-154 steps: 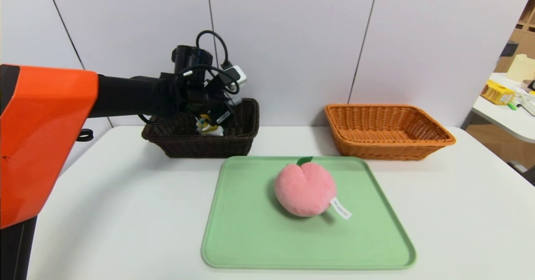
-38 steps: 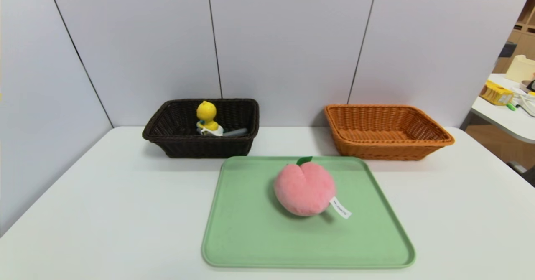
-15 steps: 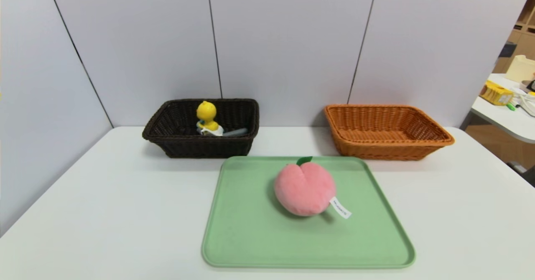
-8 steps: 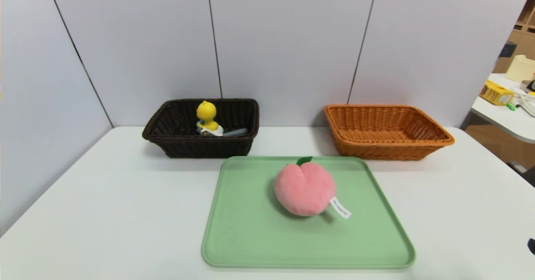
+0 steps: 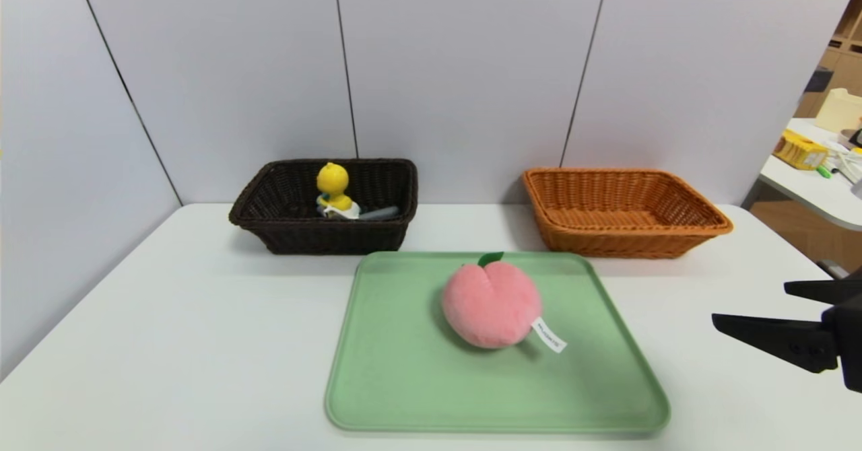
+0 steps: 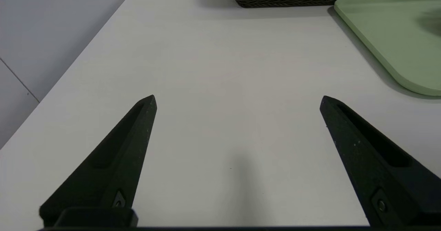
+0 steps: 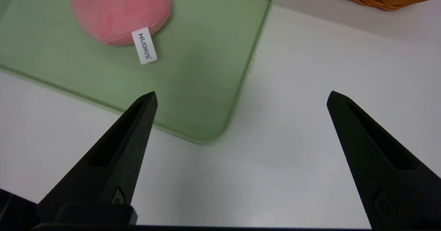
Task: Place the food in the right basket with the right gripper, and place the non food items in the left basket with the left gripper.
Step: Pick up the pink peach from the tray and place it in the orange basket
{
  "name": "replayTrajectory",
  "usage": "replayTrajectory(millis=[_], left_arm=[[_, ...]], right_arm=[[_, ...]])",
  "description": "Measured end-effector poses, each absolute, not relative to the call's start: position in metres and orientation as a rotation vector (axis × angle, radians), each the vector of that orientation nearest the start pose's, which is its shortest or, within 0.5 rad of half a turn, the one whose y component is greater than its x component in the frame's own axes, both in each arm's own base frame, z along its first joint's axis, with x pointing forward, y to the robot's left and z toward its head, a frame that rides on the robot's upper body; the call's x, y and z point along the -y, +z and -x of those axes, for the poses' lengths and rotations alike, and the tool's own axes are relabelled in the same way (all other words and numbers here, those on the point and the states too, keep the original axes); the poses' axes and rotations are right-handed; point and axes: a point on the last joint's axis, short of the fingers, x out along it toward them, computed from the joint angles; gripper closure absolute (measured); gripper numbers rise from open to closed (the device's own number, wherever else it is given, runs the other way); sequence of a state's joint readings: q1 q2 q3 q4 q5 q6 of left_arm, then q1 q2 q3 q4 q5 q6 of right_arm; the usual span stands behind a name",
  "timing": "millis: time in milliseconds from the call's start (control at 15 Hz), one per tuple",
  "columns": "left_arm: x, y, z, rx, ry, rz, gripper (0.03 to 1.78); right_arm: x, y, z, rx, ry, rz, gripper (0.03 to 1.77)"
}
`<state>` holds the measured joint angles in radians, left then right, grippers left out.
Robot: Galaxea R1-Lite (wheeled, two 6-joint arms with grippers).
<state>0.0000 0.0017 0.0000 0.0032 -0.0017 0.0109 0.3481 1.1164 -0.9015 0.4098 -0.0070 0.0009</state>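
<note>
- The yellow duck toy (image 5: 333, 185) already lies in the dark left basket (image 5: 269, 219).
- The plush peach (image 5: 491, 306) is on the green tray (image 5: 404, 384); orange right basket (image 5: 700, 229) has nothing inside.
- I see my right gripper (image 5: 751, 305) spread wide beside the tray, holding nothing; left gripper (image 6: 237, 98) parked, also spread.

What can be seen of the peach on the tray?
The peach is a pink plush toy, rounded, with a crease down its middle and a small green leaf at its far edge. A white fabric tag reading HUGKIS sticks out on its near right side. It lies on the green tray, slightly right of centre, touching only the tray. The open right gripper is off to its right, clear of it.
</note>
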Motion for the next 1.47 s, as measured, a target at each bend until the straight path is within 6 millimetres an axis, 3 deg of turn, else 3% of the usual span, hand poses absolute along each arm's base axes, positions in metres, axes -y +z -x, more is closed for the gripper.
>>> replayTrajectory(millis=[267,800,1267,1467], left_arm=[[0.0,0.075,0.023,-0.005,-0.002,-0.011,0.12],[0.0,0.075,0.023,-0.005,-0.002,-0.01,0.12],[0.0,0.075,0.023,-0.005,-0.002,-0.011,0.12],[0.0,0.075,0.023,-0.005,-0.003,-0.011,0.12]], right_arm=[[-0.073,0.261,-0.165,-0.758,0.378,0.133,0.1],[-0.158,0.268,-0.22,-0.952,0.413,-0.026,0.1],[-0.221,0.248,-0.257,-0.974,0.227,-0.185,0.1],[-0.236,0.233,-0.265,-0.988,0.189,-0.166,0.1]])
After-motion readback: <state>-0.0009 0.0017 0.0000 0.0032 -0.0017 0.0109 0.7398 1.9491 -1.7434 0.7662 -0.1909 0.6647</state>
